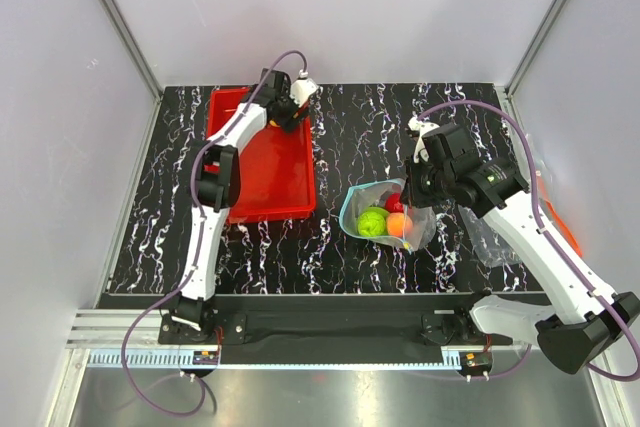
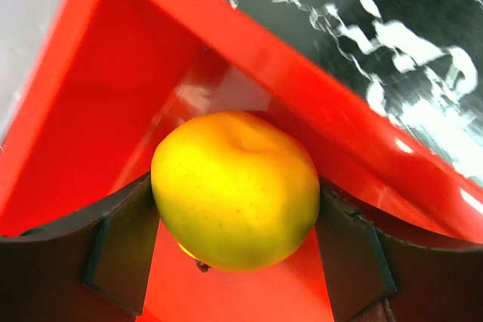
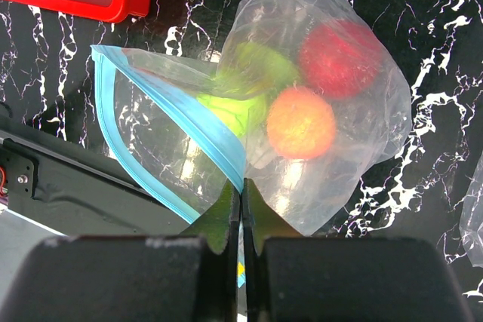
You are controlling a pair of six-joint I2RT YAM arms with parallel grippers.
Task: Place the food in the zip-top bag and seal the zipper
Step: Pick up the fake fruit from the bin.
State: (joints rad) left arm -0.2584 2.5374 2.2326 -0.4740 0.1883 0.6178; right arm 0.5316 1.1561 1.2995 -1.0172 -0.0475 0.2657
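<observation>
A yellow pear (image 2: 235,190) lies in a corner of the red tray (image 2: 90,96). My left gripper (image 2: 235,203) is around it, both pads pressed against its sides; in the top view this gripper (image 1: 285,117) is at the tray's far right corner. The zip-top bag (image 3: 332,179) lies mid-table, mouth gaping, with a red apple (image 3: 341,56), a peach (image 3: 300,122) and green pieces (image 3: 241,84) inside. My right gripper (image 3: 241,190) is shut on the bag's edge at the light-blue zipper (image 3: 189,122). In the top view the bag (image 1: 385,215) sits beside that gripper (image 1: 413,192).
The red tray (image 1: 262,182) sits in the table's left half. Another crumpled clear plastic piece (image 1: 500,237) with an orange-red strip (image 1: 565,227) lies under the right arm at the table's right edge. Grey walls enclose three sides.
</observation>
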